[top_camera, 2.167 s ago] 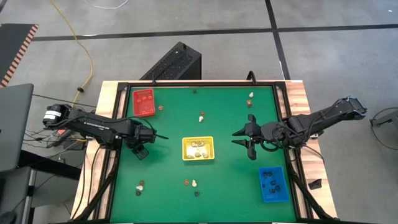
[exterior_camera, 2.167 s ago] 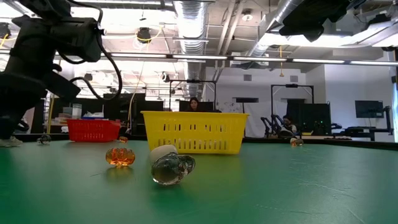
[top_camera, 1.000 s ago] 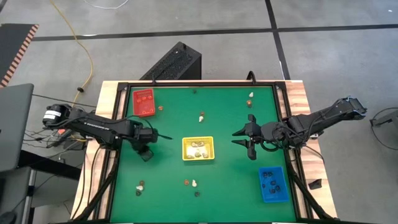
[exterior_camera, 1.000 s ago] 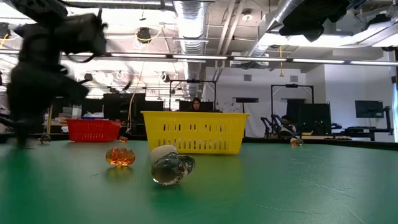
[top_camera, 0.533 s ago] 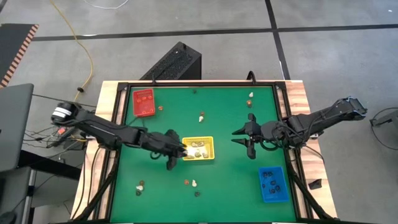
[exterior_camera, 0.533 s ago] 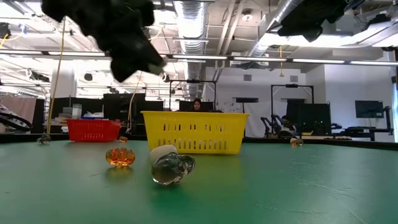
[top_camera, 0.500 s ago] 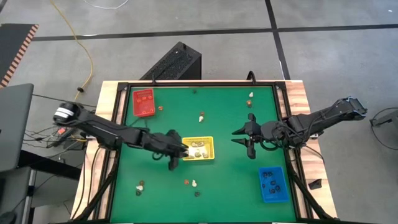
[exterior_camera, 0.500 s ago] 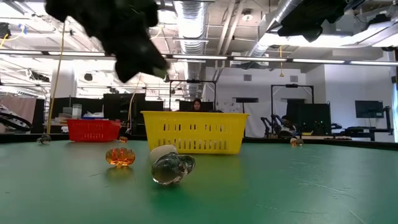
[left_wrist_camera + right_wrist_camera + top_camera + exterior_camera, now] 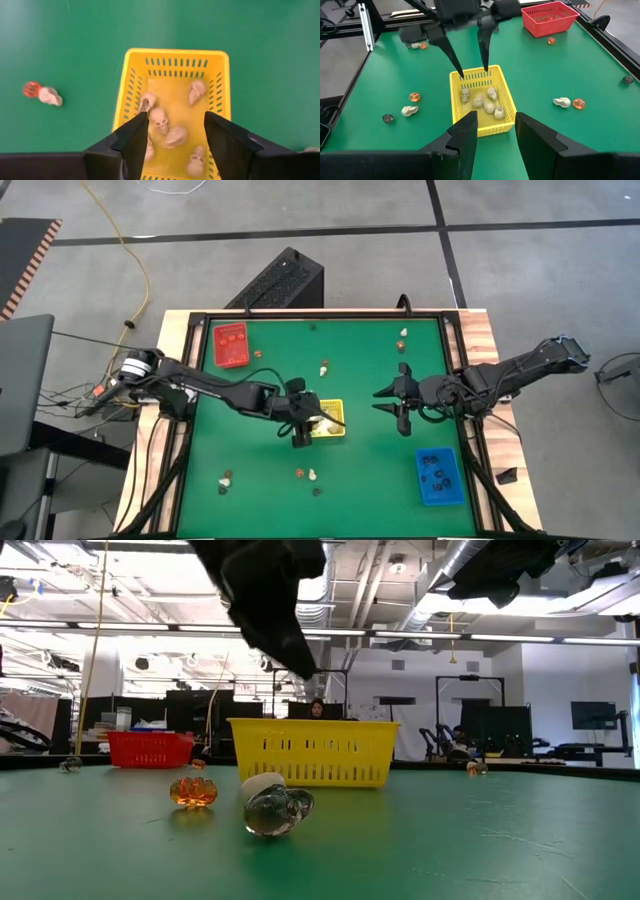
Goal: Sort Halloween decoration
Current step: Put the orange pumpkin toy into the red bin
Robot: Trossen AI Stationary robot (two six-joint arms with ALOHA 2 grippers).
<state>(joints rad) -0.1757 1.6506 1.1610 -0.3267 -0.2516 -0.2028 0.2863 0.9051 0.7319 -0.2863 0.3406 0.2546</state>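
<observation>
Six cream skulls [image 9: 160,119] lie inside the yellow tray [image 9: 219,100]; my left gripper [image 9: 172,131] hangs above its left part, fingers spread, holding nothing. Right gripper [image 9: 492,131] waits apart over bare green table [image 9: 370,360], parted, empty.

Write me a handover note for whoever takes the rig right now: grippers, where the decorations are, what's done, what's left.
Left gripper: open, empty, above the yellow tray.
Right gripper: open, empty, waiting right of that tray.
Done: cream skulls in the yellow tray, orange pieces in the red tray, dark pieces in the blue tray.
Left: loose trinkets on the green mat, a skull with an orange pumpkin near the far middle, another pair at the far right corner, several along the near edge.
</observation>
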